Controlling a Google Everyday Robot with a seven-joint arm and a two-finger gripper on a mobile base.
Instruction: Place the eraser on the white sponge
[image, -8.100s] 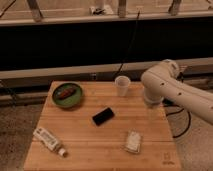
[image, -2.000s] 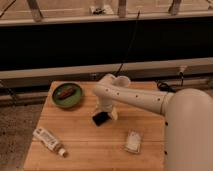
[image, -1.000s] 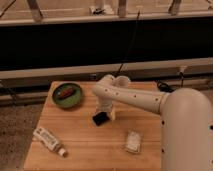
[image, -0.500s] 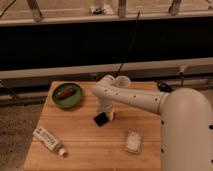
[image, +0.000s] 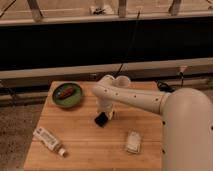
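Note:
The eraser (image: 100, 120) is a small black block at the middle of the wooden table (image: 85, 150). My gripper (image: 104, 114) points down right on top of it, shut on the eraser, and hides its upper part. The eraser now looks tipped up from the table top. The white sponge (image: 133, 141) lies flat to the front right, about a hand's width from the gripper, with nothing on it. My white arm (image: 135, 99) comes in from the right and fills the right side of the view.
A green plate (image: 67, 95) holding some food sits at the back left. A white tube with a label (image: 48, 140) lies at the front left. Just behind the arm, a white paper cup (image: 121, 81) stands at the table's back edge. A dark wall runs behind.
The arm swung in from the right over the table. In the last second the gripper settled lower onto the eraser and its fingers came together on it. The sponge stayed put.

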